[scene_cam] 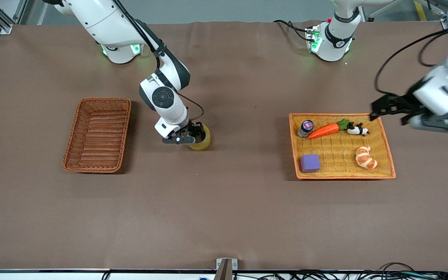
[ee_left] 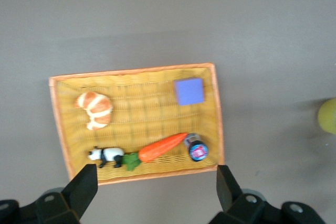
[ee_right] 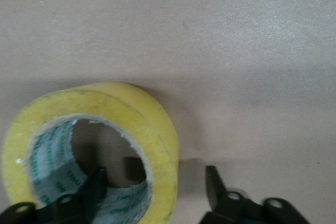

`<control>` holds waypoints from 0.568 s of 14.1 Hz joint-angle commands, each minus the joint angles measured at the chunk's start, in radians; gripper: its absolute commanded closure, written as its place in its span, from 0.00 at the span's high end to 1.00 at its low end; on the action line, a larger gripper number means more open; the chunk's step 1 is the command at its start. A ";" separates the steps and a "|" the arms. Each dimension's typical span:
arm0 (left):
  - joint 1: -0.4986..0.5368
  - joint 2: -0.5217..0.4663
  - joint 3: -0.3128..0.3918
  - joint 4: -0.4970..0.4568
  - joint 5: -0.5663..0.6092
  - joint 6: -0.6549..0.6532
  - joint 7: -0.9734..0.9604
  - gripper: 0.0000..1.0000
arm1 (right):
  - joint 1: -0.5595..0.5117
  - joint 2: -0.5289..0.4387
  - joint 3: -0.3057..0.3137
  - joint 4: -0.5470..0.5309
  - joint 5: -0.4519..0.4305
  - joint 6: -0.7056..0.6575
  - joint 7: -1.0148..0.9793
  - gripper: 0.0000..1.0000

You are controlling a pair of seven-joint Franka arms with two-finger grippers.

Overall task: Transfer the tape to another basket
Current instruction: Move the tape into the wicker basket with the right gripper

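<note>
Front view: the tape lies flat on the table between the basket and the tray, nearer the basket. The right gripper is down on the tape. The left gripper is moving through the air by the tray's edge.

Left wrist view: the left gripper is spread wide above the tray, holding nothing; the tape shows at the frame edge.

Right wrist view: the right gripper is spread, straddling the tape's wall, one finger inside the core, the other outside. To grip well, it should probably sink lower, centre the wall between the fingers, then squeeze firmly before lifting straight up toward the basket.
</note>
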 commanded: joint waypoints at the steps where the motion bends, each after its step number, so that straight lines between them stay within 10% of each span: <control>1: 0.087 -0.035 -0.008 -0.027 0.008 -0.012 0.070 1.00 | -0.030 0.005 0.005 0.018 -0.027 -0.001 0.015 0.00; 8: 0.087 -0.021 -0.054 -0.027 0.093 -0.009 0.069 1.00 | -0.063 -0.016 -0.005 0.184 -0.016 -0.291 0.019 0.00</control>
